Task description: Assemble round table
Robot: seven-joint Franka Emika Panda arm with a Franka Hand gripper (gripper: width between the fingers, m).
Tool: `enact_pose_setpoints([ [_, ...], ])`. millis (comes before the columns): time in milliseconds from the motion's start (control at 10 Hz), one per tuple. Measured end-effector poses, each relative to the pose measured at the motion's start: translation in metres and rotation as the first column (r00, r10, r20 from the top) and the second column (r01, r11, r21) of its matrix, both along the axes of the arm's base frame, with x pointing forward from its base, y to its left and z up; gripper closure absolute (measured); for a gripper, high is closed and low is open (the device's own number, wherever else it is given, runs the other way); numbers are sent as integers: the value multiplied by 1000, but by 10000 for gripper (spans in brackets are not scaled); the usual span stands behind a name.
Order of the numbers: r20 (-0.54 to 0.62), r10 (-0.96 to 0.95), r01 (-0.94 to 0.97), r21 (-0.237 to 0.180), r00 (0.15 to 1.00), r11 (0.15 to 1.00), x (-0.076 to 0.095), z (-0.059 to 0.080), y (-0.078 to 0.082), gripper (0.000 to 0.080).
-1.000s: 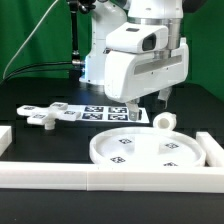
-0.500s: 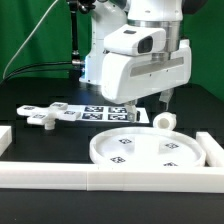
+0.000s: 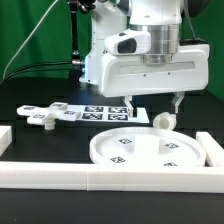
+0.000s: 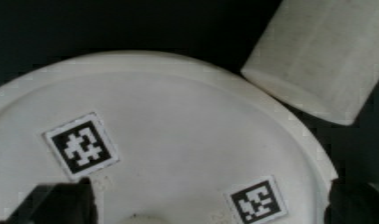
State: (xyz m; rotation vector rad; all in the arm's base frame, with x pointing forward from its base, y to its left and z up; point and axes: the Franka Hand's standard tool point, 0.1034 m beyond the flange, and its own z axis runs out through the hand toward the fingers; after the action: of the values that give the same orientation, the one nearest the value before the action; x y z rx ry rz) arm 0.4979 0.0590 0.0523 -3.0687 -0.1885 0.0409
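Observation:
The big round rimmed disc (image 3: 145, 150) lies flat on the black table at the front, tags up. The short thick cylinder leg (image 3: 163, 120) lies on its side just behind its far rim. The cross-shaped foot piece (image 3: 42, 117) lies at the exterior view's left. My gripper (image 3: 154, 106) hangs open and empty above the disc's middle, with the leg beyond the fingers. In the wrist view the disc (image 4: 150, 130) fills most of the picture. The leg (image 4: 319, 55) lies past its rim, and my dark fingertips (image 4: 44, 205) show at the edge, wide apart.
The marker board (image 3: 100, 112) lies behind the disc, between the foot piece and the leg. Long white border rails run along the front (image 3: 100, 177), the right (image 3: 211, 150) and the left (image 3: 5, 135). The arm's white body stands behind, before a green backdrop.
The wrist has turned, so the hand now faces the exterior camera squarely with both fingers showing. It has shifted slightly to the exterior view's right. The parts have not moved.

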Motion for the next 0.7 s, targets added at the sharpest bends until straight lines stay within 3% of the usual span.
enact_pose_setpoints([
  [400,-19,-200,200,15,980,980,-1,0,5,150],
  [700,-88,-529,533,31,844,845,-5,-1,8,150],
])
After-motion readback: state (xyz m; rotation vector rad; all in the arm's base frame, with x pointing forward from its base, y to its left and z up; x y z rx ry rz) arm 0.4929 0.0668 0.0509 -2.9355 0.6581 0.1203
